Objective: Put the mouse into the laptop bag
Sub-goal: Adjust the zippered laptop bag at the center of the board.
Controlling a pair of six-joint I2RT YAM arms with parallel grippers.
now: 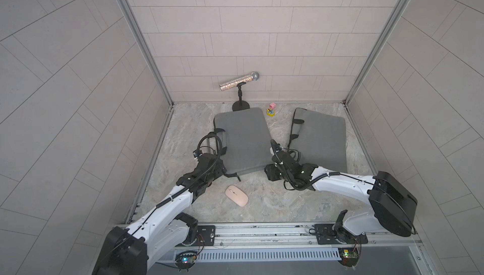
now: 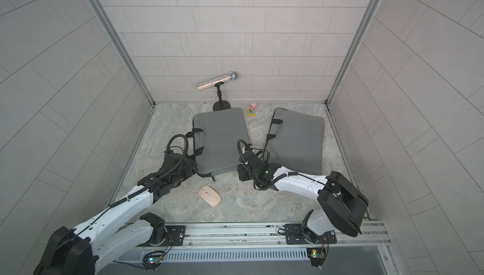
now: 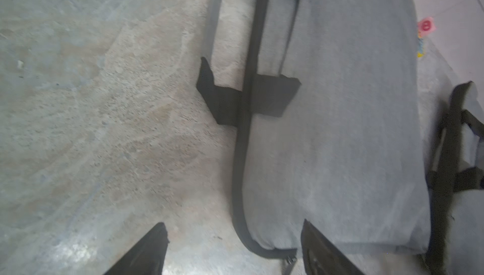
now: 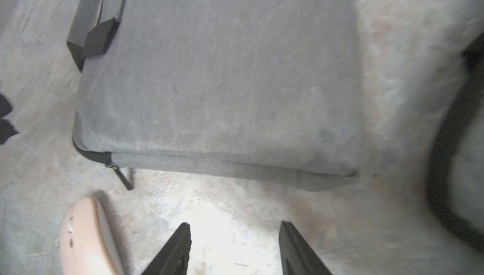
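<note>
Mouse [image 1: 236,195] on desk [image 1: 275,203], near of left bag [image 1: 242,140]. Left gripper [image 3: 233,224] spread at bag's corner; right gripper [image 4: 235,223] spread, empty.

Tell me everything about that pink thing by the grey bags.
A slim, oval computer mouse, pale pink, smooth like plastic, with a small scroll wheel near one end. It lies flat on the stone-patterned tabletop, close to the zipper corner of a grey bag but apart from it. Nothing holds it.
</note>
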